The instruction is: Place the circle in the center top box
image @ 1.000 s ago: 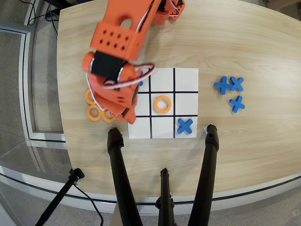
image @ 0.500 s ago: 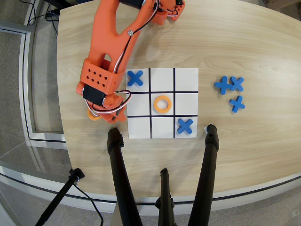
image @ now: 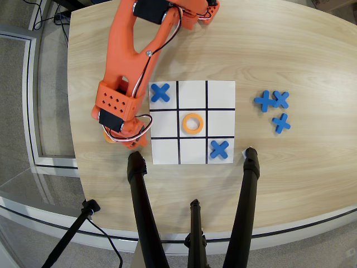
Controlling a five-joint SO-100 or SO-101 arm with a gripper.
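Observation:
One orange ring (image: pixel 192 123) lies flat in the middle cell of the 3x3 grid (image: pixel 192 84). The middle cell of the row farthest from the arm's base (image: pixel 192 151) is blank white. My orange arm reaches down over the table left of the grid. My gripper (image: pixel 131 140) is by the sheet's lower left edge, and the arm body hides its jaws. A lighter orange edge (image: pixel 108 135) peeks out under the arm, possibly more rings. Blue X pieces lie in the cell nearest the base at left (image: pixel 160 92) and the far right cell (image: pixel 219 149).
Three loose blue X pieces (image: pixel 273 106) lie on the wooden table (image: pixel 290 50) right of the grid. Black tripod legs (image: pixel 139 201) (image: pixel 248 184) stand on the table's near edge, just below the grid. The arm's base (image: pixel 184 11) is at the top.

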